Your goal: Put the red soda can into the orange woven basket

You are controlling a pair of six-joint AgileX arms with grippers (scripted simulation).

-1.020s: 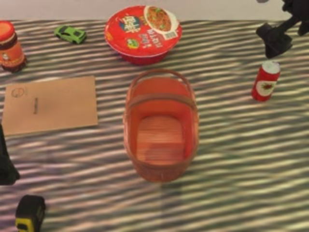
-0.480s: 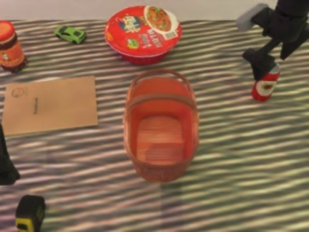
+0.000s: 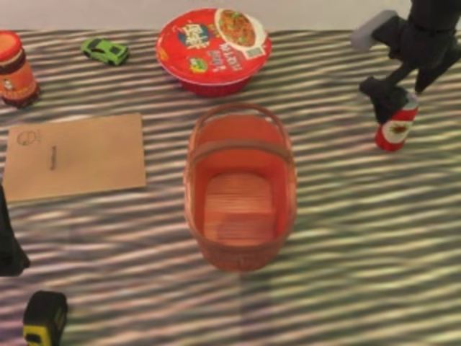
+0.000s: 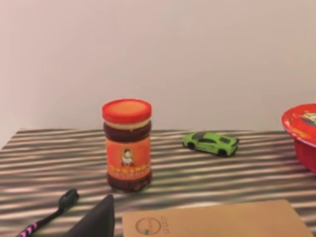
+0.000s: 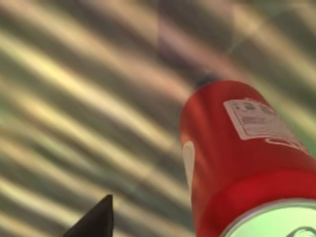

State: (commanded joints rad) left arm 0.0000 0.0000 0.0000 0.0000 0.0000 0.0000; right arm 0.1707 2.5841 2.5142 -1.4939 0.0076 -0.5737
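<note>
The red soda can [image 3: 394, 130] is seen upright on the table [image 3: 346, 238] at about two o'clock from the orange woven basket [image 3: 240, 187], well apart from it. The right end effector [image 3: 392, 97] is positioned at its top; whether its fingers are apart cannot be told. The can is judged light, rigid and slippery, best gripped mid-body. The left end effector [image 3: 11, 252] is parked at nine o'clock.

Even soft light, faint shadows, right wrist view blurred close-up
</note>
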